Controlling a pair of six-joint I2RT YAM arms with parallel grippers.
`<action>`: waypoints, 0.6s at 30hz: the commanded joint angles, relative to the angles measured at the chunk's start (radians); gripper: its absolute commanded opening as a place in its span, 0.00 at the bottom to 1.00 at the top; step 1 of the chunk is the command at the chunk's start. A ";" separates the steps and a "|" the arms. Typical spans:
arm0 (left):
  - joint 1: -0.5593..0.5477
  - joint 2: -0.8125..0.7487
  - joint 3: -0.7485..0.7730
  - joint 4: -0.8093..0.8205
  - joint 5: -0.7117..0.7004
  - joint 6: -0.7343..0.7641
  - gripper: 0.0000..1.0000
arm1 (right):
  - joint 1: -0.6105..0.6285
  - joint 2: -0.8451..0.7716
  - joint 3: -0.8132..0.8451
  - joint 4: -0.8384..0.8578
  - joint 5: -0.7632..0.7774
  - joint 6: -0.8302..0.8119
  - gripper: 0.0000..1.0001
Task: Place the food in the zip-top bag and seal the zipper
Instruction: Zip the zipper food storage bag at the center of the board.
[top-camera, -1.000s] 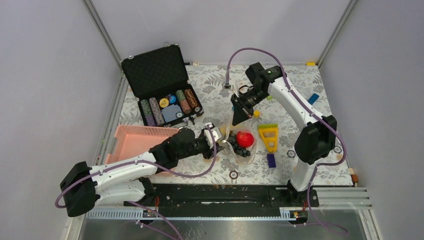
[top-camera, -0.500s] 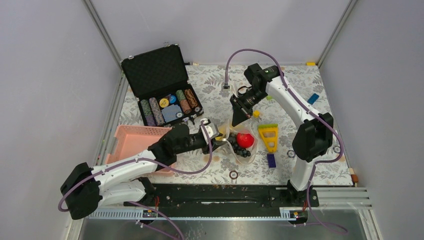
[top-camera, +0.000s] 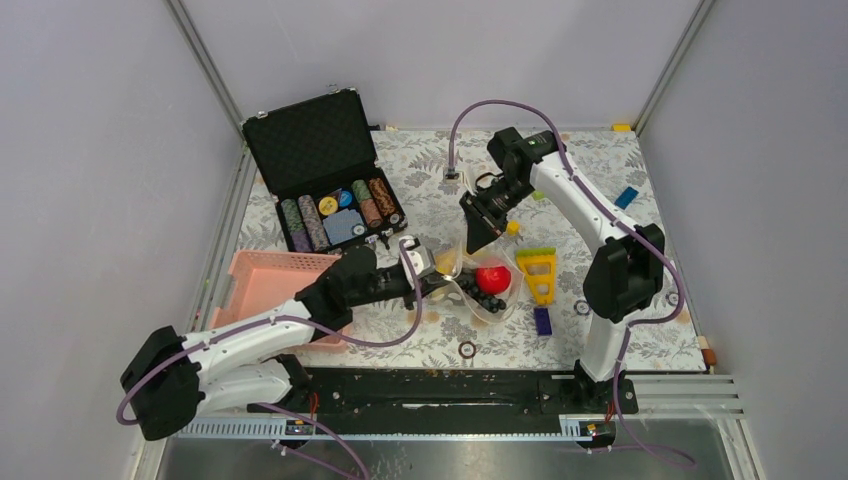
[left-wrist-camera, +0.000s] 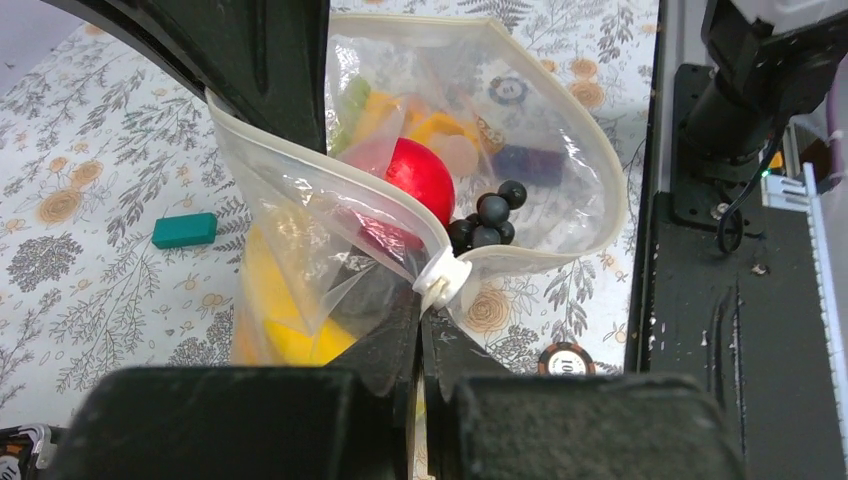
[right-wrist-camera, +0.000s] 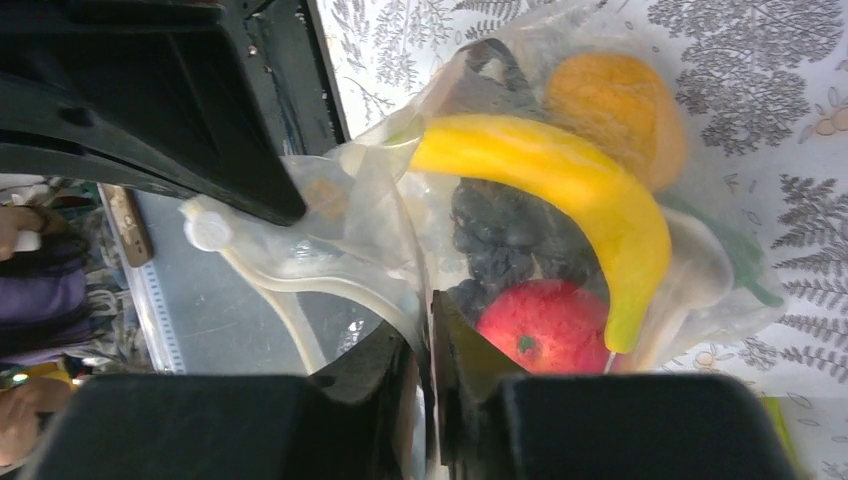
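The zip-top bag (top-camera: 487, 290) lies mid-table with its mouth open. It holds a red fruit (top-camera: 491, 278), a dark grape bunch (top-camera: 486, 301), a yellow banana (right-wrist-camera: 560, 190), an orange (right-wrist-camera: 615, 105) and a green vegetable (left-wrist-camera: 352, 100). The zipper (left-wrist-camera: 330, 185) curves in a wide open loop. My left gripper (left-wrist-camera: 420, 315) is shut on the zipper's end by a white tab (left-wrist-camera: 443, 280); it also shows in the top view (top-camera: 436, 283). My right gripper (right-wrist-camera: 425, 335) is shut on the bag's mouth edge at the far side, seen from above too (top-camera: 473, 243).
An open black case (top-camera: 325, 175) of poker chips stands at back left. A pink basket (top-camera: 270, 285) is under my left arm. A yellow triangular piece (top-camera: 538, 272), a blue block (top-camera: 543, 320) and loose chips (top-camera: 467, 349) lie around the bag.
My left gripper has shifted a little back and left with the bag's end in it, pulling the mouth out. The right gripper has barely moved.
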 joint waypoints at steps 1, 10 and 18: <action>0.004 -0.082 0.032 -0.001 -0.024 -0.109 0.00 | -0.003 -0.059 0.059 -0.014 0.054 0.014 0.24; -0.063 -0.076 0.219 -0.360 -0.306 -0.341 0.00 | -0.003 -0.344 -0.091 0.289 0.082 0.162 0.87; -0.128 -0.090 0.388 -0.571 -0.373 -0.441 0.00 | -0.003 -0.492 -0.186 0.441 -0.093 0.155 1.00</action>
